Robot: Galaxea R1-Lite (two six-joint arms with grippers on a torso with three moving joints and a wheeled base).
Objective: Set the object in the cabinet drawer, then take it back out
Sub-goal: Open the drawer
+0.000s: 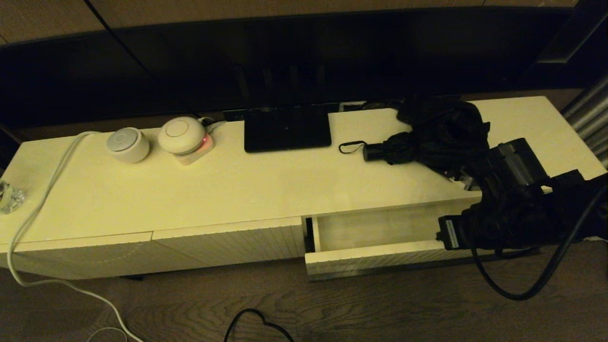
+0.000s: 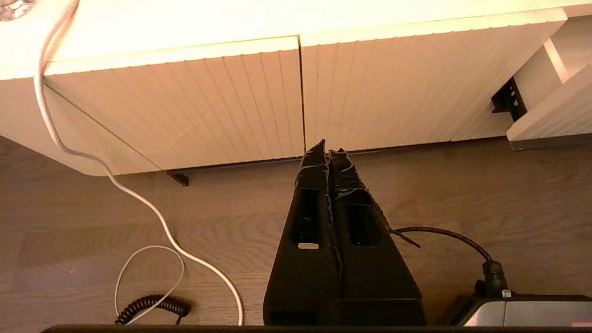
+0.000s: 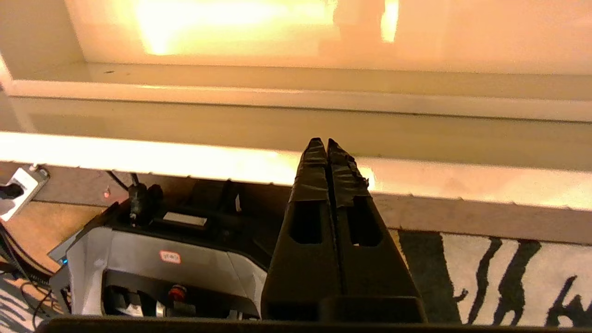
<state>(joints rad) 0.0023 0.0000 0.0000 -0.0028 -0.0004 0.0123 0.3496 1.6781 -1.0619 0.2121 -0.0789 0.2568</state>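
Note:
The black folding umbrella (image 1: 427, 135) lies on the cabinet top at the right, with its short handle (image 1: 375, 152) and thin wrist loop (image 1: 351, 147) pointing left. Below it the cabinet drawer (image 1: 380, 259) stands pulled out, and the part of its inside that shows is bare. My right arm (image 1: 513, 199) hangs over the drawer's right end and hides it. In the right wrist view my right gripper (image 3: 327, 141) is shut on nothing, its tips at the top edge of the drawer front (image 3: 138, 155). My left gripper (image 2: 327, 147) is shut and empty, high over the floor before the closed ribbed panels (image 2: 222, 101).
A flat black box (image 1: 287, 128) and two round white devices (image 1: 127, 145) (image 1: 183, 135) stand on the cabinet top. A white cable (image 1: 42, 199) runs off its left end to the floor. A dark screen fills the back. The robot base (image 3: 162, 259) sits below the drawer.

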